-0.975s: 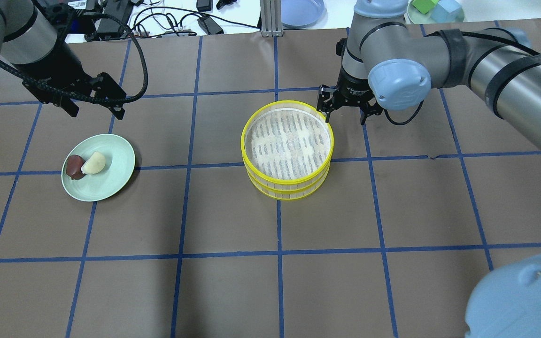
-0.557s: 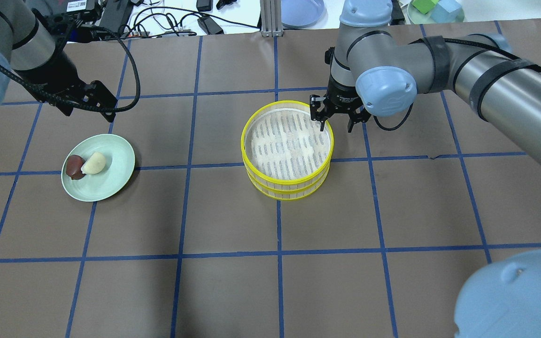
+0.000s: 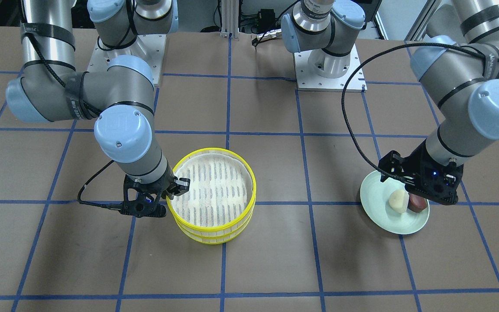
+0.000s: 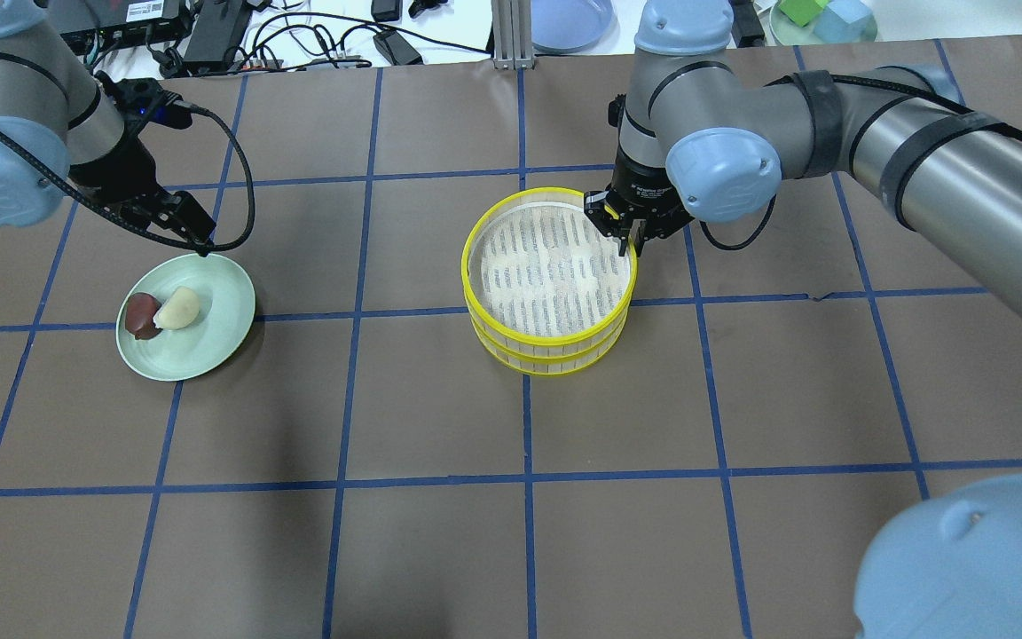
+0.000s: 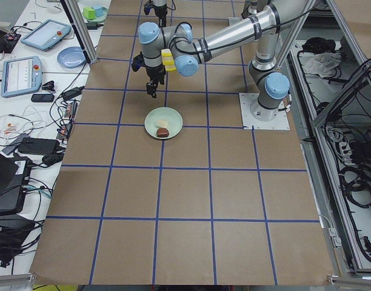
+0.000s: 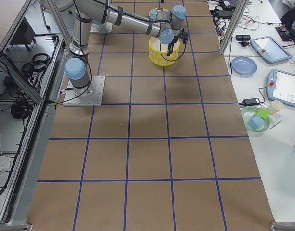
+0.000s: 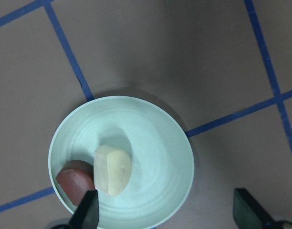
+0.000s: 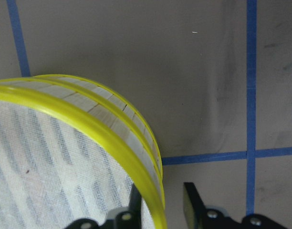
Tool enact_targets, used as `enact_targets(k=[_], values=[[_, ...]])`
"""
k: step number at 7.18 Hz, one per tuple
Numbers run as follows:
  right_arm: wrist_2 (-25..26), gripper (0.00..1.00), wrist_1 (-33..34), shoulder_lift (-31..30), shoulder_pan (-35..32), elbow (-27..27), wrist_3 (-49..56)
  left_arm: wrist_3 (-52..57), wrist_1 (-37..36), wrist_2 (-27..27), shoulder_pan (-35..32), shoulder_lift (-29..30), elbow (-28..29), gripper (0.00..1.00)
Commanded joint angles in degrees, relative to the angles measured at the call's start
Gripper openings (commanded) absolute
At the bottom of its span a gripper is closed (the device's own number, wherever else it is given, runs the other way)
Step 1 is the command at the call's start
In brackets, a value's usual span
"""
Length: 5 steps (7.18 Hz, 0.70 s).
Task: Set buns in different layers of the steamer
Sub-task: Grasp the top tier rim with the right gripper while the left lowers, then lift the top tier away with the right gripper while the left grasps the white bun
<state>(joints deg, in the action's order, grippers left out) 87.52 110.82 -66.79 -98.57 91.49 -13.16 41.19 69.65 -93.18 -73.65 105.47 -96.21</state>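
Right wrist-mounted view: the right claw (image 8: 162, 202) sits over the yellow edge of the top steamer tray (image 8: 46, 162). One finger is inside the tray, up against the wall. The other finger is outside, with a little gap next to it. So the claw is only a bit open and is not squeezing the tray.

The top tray sits right on the bottom steamer tray (image 4: 554, 362). Together they make one short stack near the middle of the table (image 4: 440, 550). Inside the top tray I see its white striped bottom. I cannot see into the bottom tray, as the top one covers it.

Well apart from the stack, the left claw (image 7: 167, 212) hangs over the edge of the green plate (image 7: 151, 143). Its two fingers are wide apart and hold nothing.

On the plate lie the white bun (image 7: 112, 170) and the brown bun (image 7: 75, 181), touching each other. They are on the side of the plate away from the trays. The brown bun is closer to the plate's rim.
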Motion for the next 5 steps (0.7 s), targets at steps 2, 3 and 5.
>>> enact_targets(k=[2, 3, 5], values=[[0.4, 0.00, -2.2, -1.0, -0.1, -0.3, 0.6, 13.4, -3.6, -2.3, 5.1, 7.2, -0.1, 1.00], [0.3, 0.00, -2.8, -2.4, -0.1, -0.8, 0.6, 13.5, -3.6, -2.3, 5.4, 8.5, -0.1, 1.00], [1.0, 0.00, -9.9, -8.4, 1.4, -3.5, 0.9, 13.0, -3.6, -2.2, 5.4, 11.0, -0.1, 1.00]])
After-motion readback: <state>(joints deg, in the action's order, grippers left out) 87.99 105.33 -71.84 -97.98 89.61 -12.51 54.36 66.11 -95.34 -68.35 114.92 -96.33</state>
